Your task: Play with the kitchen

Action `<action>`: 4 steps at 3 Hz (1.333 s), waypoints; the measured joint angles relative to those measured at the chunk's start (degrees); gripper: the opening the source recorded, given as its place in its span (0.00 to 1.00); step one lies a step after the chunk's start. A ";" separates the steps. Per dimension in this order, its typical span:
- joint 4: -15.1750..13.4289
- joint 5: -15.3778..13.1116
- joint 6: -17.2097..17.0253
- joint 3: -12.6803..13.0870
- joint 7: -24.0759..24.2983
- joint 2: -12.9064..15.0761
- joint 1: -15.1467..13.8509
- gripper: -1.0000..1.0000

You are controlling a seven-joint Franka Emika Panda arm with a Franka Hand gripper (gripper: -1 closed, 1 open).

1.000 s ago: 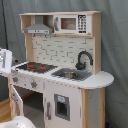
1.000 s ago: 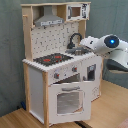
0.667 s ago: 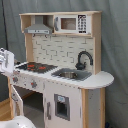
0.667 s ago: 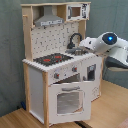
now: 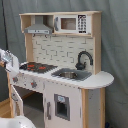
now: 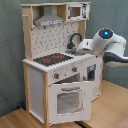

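— White arm (image 6: 107, 45), blue light on top, and it's reaching from the second exterior view's right in front of the kitchen. What's the claw doing?

— Cannot tell. In the second exterior view its tip sits out in front of the kitchen, well away from the black faucet (image 6: 75, 39), and the arm's own body hides the rest. In the first exterior view only a white bit of the arm shows at the first exterior view's left edge, beside the hob (image 5: 36, 66).

— And the kitchen (image 5: 60, 70)?

— Standing on a wood floor (image 6: 15, 119) against a grey curtain (image 5: 116, 50), centre of both exterior views. Hood (image 5: 39, 29) and microwave (image 5: 72, 23) up top, sink (image 5: 70, 75) beside the faucet, oven door (image 6: 67, 97) down front, standing wide open, I'd say

— What could go wrong?

— My guess: the arm is well clear of the faucet and the back wall, but a swing inward could knock the faucet or shove the whole toy. No shelf is over the arm, so there's room to lift straight up

— Where's the free room, then?

— Out past the front edge of the worktop, toward the near side, and off the rounded end by the sink. Down low, the open door sticks into that space
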 joint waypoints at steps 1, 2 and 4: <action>-0.75 1.19 0.03 0.19 -4.85 3.60 0.03 1.00; -1.51 2.30 0.03 0.92 -9.63 8.18 0.10 1.00; -2.78 3.03 0.70 3.46 -15.89 17.51 0.18 1.00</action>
